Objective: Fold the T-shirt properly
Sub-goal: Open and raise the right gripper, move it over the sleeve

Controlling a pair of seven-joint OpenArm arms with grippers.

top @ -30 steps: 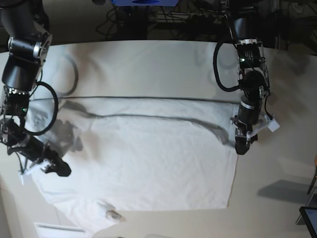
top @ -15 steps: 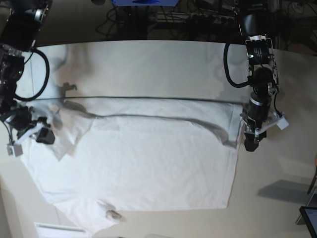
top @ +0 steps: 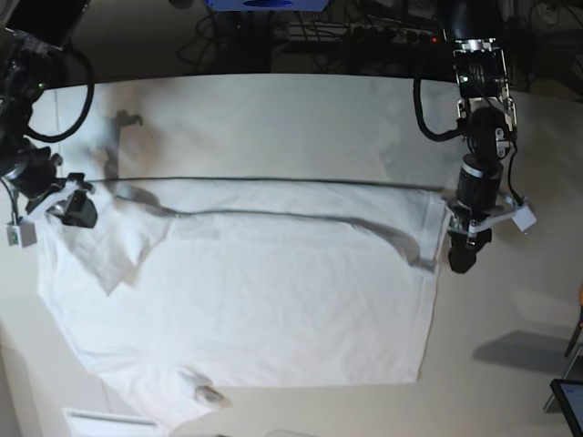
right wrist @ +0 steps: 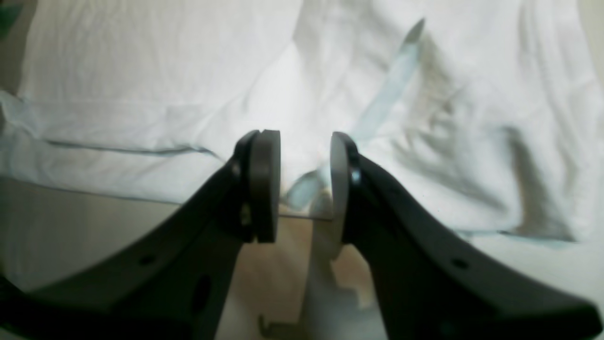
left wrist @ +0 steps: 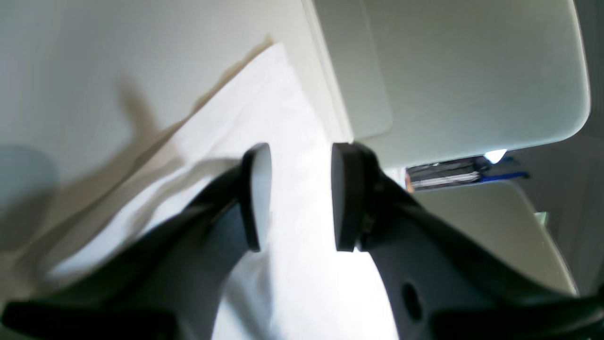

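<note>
On the smooth off-white tabletop [top: 273,118] the white T-shirt [top: 264,300] lies spread out and wrinkled, covering most of the near half of the surface. A long fold runs across its upper part from side to side, and just above that a thin dark line crosses the table. At the shirt's lower edge in the base view a small neck tag [top: 208,393] shows beside the collar. One sleeve [top: 118,246] is turned over into a loose triangular flap near the base view's left edge.

The right gripper [top: 77,211] hangs just beside that flap; in its wrist view its jaws stand a narrow way apart over the shirt's edge [right wrist: 302,141] with bare table below, and nothing is clamped between the pads [right wrist: 264,184]. The left gripper [top: 460,259] points down at the shirt's straight side edge on the base view's right; its wrist view shows the jaws parted to a moderate gap above the white cloth [left wrist: 292,198], holding nothing.

The table's far edge is curved, and beyond it the room is dark, with tangled black cables [top: 364,36] and a blue object [top: 264,5] at the top. Arm shadows fall on the tabletop near both grippers. In the left wrist view a second pale, rounded surface [left wrist: 472,71] lies beyond the table.
</note>
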